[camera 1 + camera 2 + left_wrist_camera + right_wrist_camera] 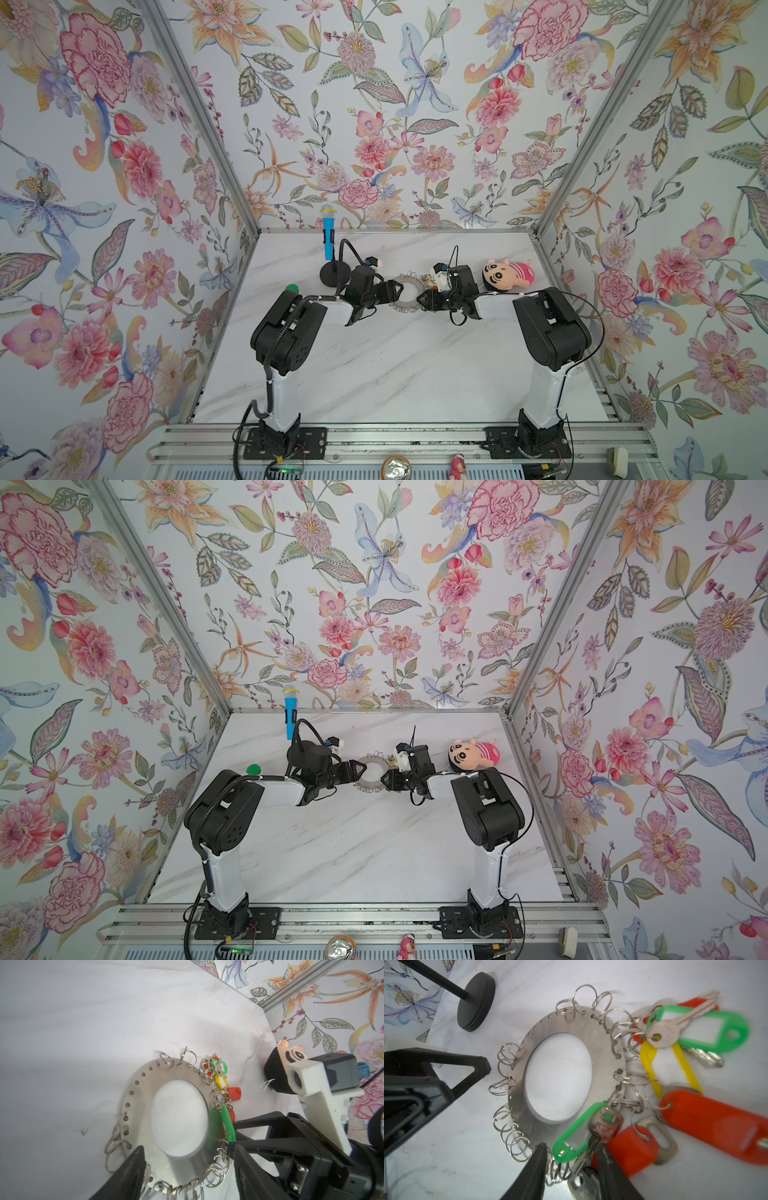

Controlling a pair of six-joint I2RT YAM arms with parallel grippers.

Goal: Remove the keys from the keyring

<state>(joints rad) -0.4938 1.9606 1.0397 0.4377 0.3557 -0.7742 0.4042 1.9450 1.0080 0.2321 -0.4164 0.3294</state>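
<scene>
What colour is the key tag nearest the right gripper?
Green tag, clearest in the right wrist view.

1. Both top views are lit brightly, evenly; shadows are kept soft.
2. The keys [662, 1038] are blurred in the right wrist view.
3. The keyring [143, 1095] shows plain grey, its holes clear.

**Keys Lost in the Crowd**

In both top views the keys [429, 282] are a speck beside the right gripper [419, 300], tags too small to sort. Right wrist view: the orange tag [716, 1124] blurs and runs off the edge, and one silver key [583, 1180] is cut by the frame. Left wrist view: the left gripper [187, 1146] covers part of the keyring [137, 1105] rim.
</scene>
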